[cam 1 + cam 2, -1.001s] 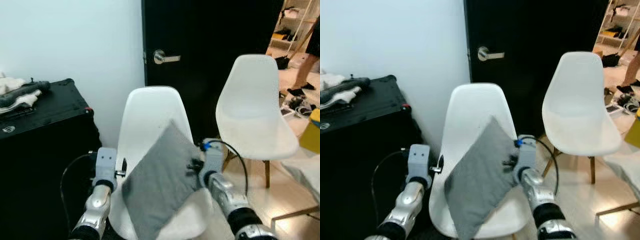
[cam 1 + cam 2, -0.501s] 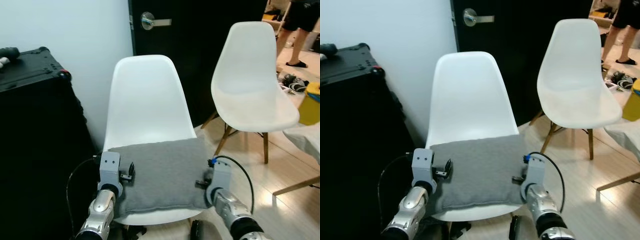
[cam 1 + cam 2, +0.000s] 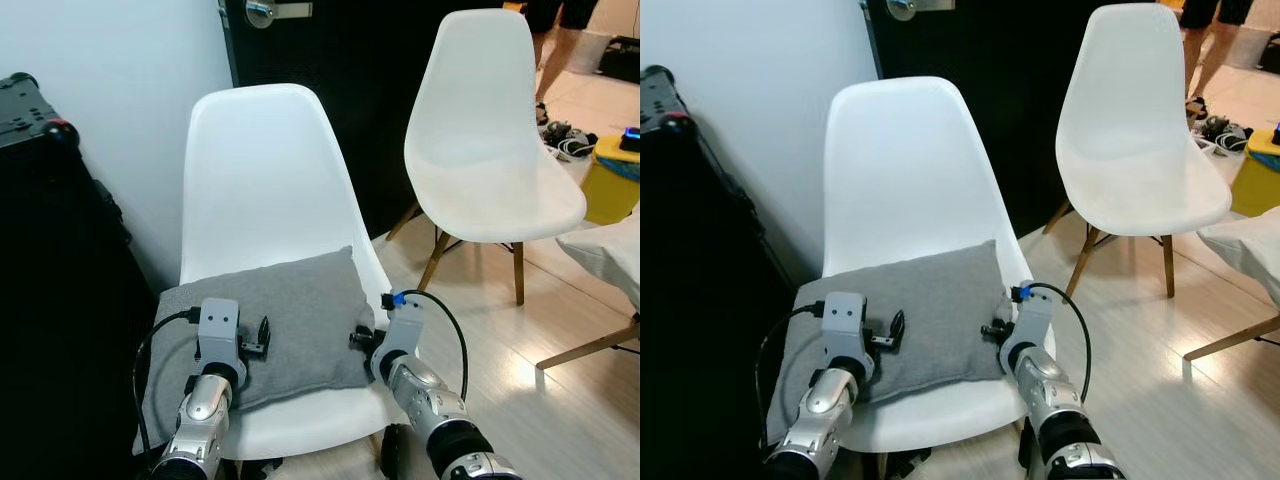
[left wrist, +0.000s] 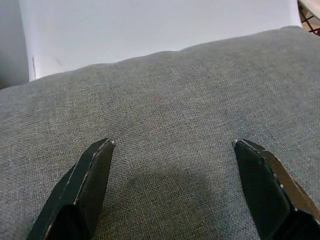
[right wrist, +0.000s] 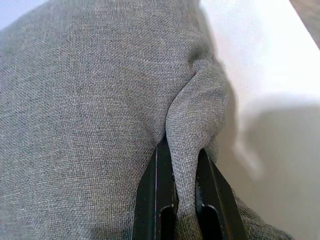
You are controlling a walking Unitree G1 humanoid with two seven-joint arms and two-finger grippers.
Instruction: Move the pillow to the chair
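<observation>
A: Where does the pillow (image 3: 265, 325) sit?
B: It lies flat on the seat of the near white chair (image 3: 262, 180), its left edge overhanging.

A: And the arms?
B: Both reach low over the seat. The left gripper (image 4: 175, 192) rests on the pillow, fingers (image 4: 87, 182) spread wide. The right gripper (image 5: 178, 192) pinches a fold at the pillow's right edge.

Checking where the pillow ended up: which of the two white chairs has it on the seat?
The near chair, beside the black case, holds the grey pillow flat on its seat. The other chair, further right by the door, has a bare seat.
</observation>
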